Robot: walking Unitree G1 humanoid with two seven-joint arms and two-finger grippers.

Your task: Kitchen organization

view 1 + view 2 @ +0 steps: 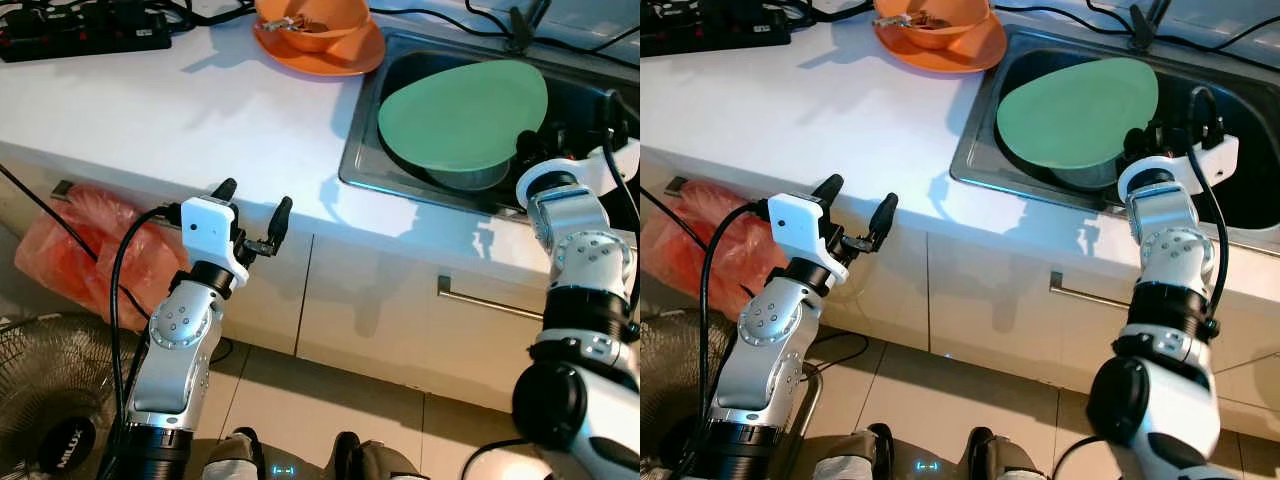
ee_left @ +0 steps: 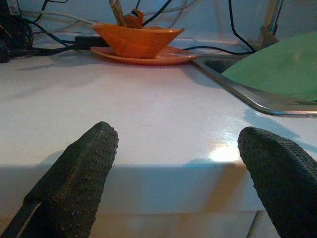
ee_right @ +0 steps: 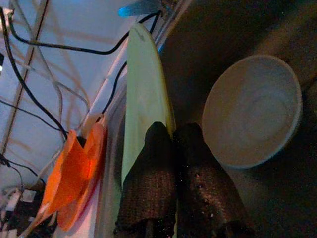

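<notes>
R gripper pinching rim of green plate, fingers closed on it; plate sitting tilted in sink, leaning over pale bowl. I'm lifting slow, keeping wrist level so plate won't slip. L gripper hovering w/ fingers spread by counter edge, holding nothing. Orange bowl on orange plate beyond: probable stacking spot.
</notes>
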